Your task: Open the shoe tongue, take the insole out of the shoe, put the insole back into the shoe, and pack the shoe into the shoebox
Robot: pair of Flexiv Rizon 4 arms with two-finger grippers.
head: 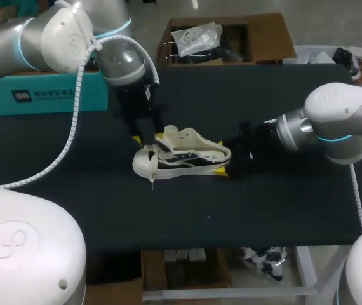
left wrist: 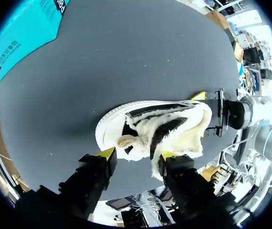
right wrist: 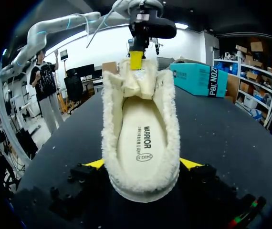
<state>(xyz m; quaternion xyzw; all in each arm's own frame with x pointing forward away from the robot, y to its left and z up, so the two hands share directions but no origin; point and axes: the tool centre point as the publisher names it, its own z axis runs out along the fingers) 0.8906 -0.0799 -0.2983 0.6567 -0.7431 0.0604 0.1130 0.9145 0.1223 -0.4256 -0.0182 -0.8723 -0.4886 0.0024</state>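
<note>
Between right gripper (right wrist: 143, 163) tips: shoe (right wrist: 141, 129) heel, clamped.

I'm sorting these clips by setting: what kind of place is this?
Most likely a robotics lab test bench. The left arm and the right arm meet over a black table, handling a fleece-lined shoe, with a teal shoebox at the table's far edge.

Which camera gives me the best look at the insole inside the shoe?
The right wrist view: it looks straight into the white fleece-lined shoe at the cream printed insole lying flat inside. The head view shows mostly the shoe's outside; the left wrist view, mostly fleece lining.
</note>
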